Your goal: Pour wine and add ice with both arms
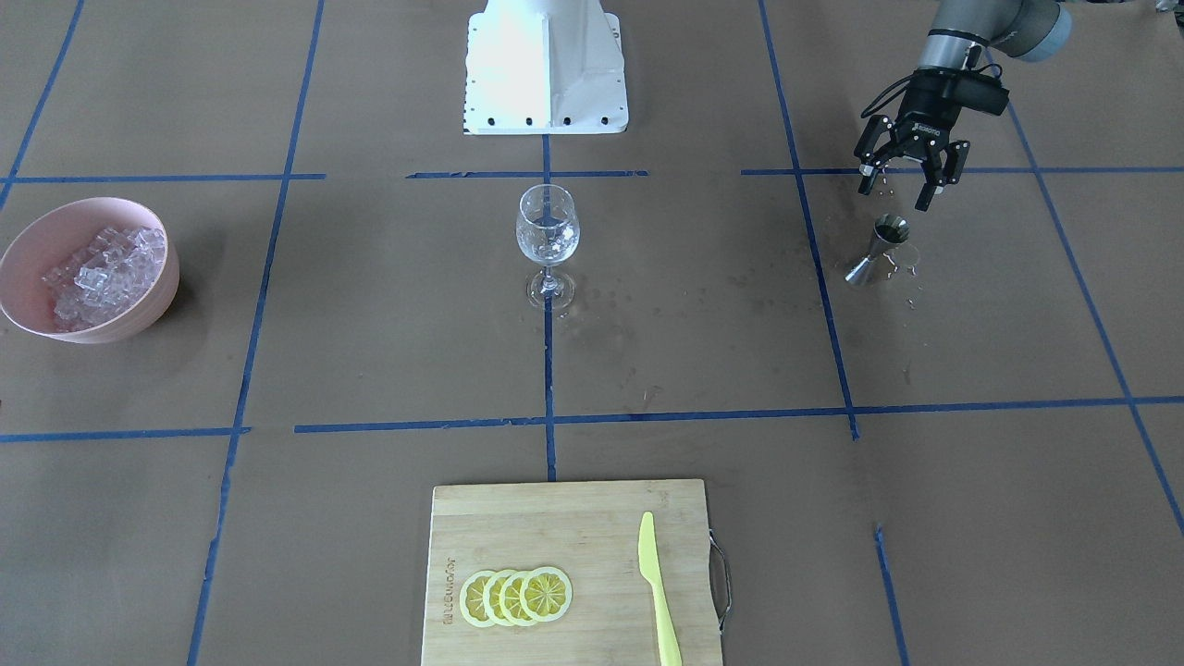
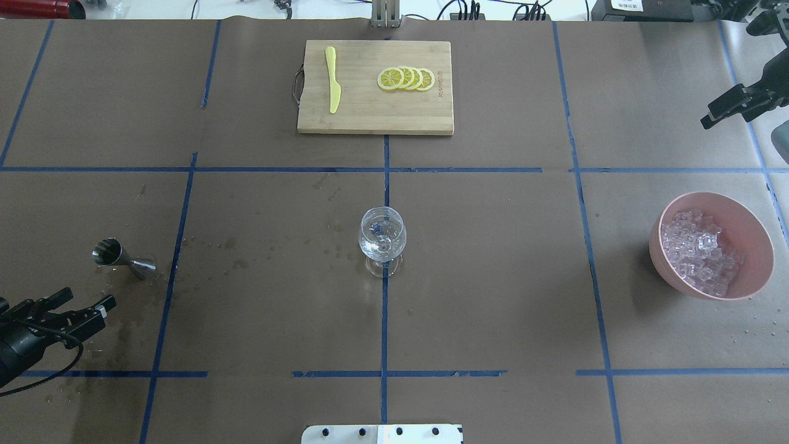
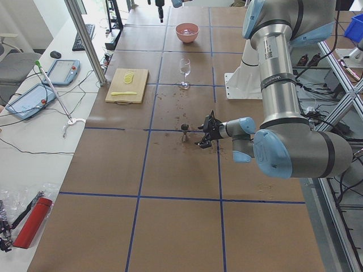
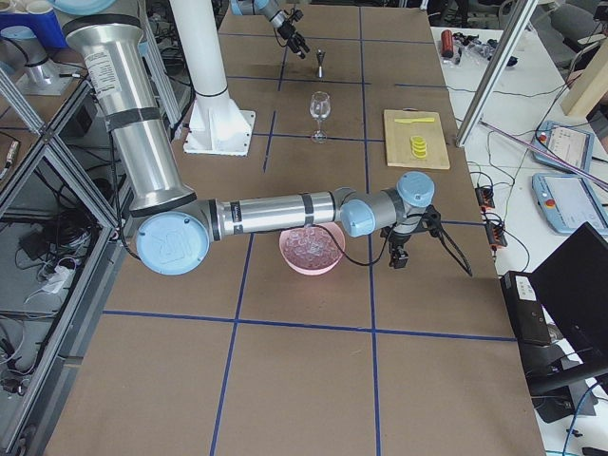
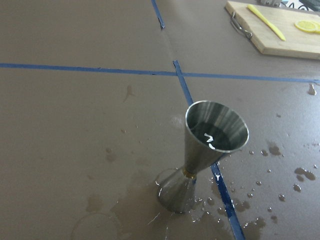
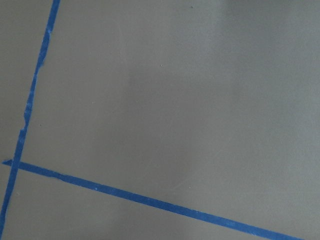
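A clear stemmed wine glass [image 1: 548, 242] stands upright at the table's middle, also in the overhead view [image 2: 383, 237]. It holds a little nearly colourless liquid. A steel jigger [image 1: 879, 250] stands upright on wet paper. The left wrist view shows a thin film of dark liquid in its cup [image 5: 216, 140]. My left gripper [image 1: 902, 190] is open and empty, hovering just behind the jigger and apart from it; it also shows in the overhead view [image 2: 83, 305]. Ice cubes [image 2: 699, 250] fill a pink bowl [image 2: 761, 246]. My right gripper [image 2: 718, 114] hovers beyond the bowl, half out of view; it is open and empty.
A wooden cutting board [image 2: 363, 120] at the far middle carries lemon slices [image 2: 407, 78] and a yellow plastic knife [image 2: 333, 80]. Wet spots [image 2: 234, 262] dot the paper between the jigger and the glass. The white base block [image 1: 546, 69] stands on the robot's side.
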`<state>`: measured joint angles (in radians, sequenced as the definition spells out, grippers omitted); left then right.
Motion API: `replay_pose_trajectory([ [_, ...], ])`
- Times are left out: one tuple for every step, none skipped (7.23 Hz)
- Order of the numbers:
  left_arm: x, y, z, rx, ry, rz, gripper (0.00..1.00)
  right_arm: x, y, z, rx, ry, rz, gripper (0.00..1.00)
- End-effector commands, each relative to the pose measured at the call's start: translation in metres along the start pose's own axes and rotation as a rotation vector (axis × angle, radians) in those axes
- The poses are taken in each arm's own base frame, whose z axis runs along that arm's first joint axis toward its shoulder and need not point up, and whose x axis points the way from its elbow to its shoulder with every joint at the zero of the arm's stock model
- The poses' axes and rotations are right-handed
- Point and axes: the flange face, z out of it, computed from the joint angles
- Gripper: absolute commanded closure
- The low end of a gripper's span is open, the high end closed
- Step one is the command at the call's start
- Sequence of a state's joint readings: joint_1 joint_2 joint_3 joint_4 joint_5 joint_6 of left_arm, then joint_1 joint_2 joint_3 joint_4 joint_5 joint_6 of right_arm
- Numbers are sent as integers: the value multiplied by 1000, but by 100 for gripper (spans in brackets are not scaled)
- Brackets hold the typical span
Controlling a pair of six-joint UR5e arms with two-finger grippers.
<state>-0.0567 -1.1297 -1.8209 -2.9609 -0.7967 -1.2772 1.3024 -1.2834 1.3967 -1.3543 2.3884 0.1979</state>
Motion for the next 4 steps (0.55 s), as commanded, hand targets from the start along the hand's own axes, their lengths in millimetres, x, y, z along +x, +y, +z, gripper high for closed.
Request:
replay_pose_trajectory([
  [13, 15, 25, 163, -60, 34, 1, 4, 3, 3, -7, 1, 8, 0],
  [24, 21, 36, 199, -64, 37, 2, 5, 4, 4, -10, 0, 10, 0],
  [26, 22, 40, 239, -76, 37, 2, 7, 6, 6, -13, 1, 13, 0],
  [22, 24, 42, 244, -85, 47, 3, 9, 8, 7, -16, 0, 17, 0],
])
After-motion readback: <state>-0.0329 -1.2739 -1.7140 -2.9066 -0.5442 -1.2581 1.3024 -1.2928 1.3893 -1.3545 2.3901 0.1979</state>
